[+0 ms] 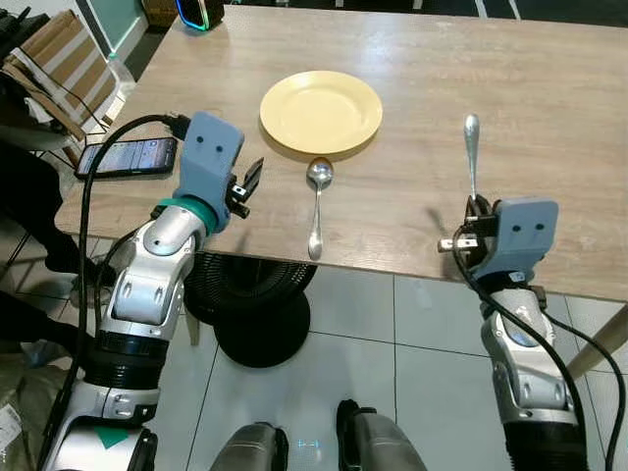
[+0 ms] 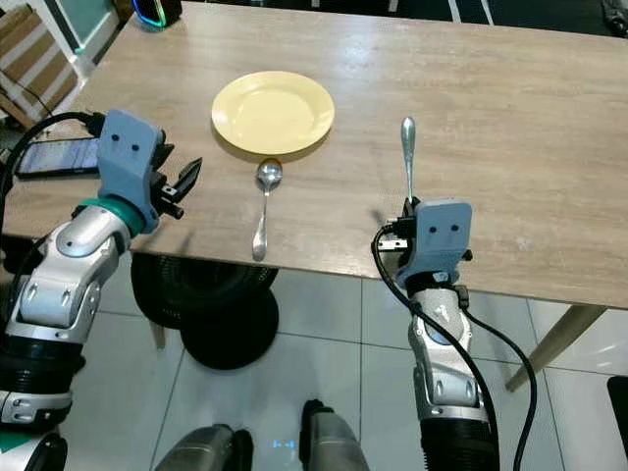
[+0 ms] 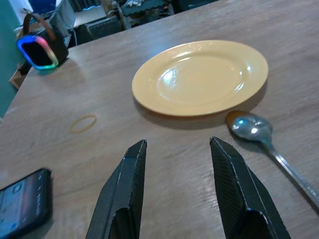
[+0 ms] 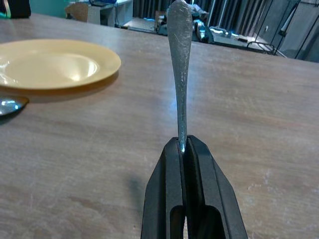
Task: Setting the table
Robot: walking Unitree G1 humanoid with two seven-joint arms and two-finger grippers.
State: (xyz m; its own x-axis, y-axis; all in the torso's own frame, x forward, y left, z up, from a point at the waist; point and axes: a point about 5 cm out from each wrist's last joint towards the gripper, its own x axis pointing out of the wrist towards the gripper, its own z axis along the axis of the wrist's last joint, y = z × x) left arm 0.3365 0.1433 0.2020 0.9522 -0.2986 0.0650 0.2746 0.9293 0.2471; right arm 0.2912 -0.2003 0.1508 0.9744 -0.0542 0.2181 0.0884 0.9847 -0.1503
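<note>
A yellow plate (image 1: 321, 111) sits on the wooden table (image 1: 549, 108). Just in front of it lies a silver spoon (image 1: 317, 204), bowl toward the plate, handle reaching the table's near edge. My left gripper (image 1: 250, 183) hovers open over the table left of the spoon, nothing between its fingers (image 3: 124, 194). My right gripper (image 1: 475, 209) is shut on the near end of a silver utensil (image 1: 471, 152), whose handle (image 4: 180, 59) points upward, right of the plate. Its gripped end is hidden between the fingers (image 4: 167, 194).
A phone (image 1: 128, 157) lies at the table's left edge beside my left arm. A speaker with a glowing ring (image 1: 199, 14) stands at the far left corner. A rubber band (image 3: 82, 123) lies on the wood. A black fan (image 1: 257, 314) stands under the table.
</note>
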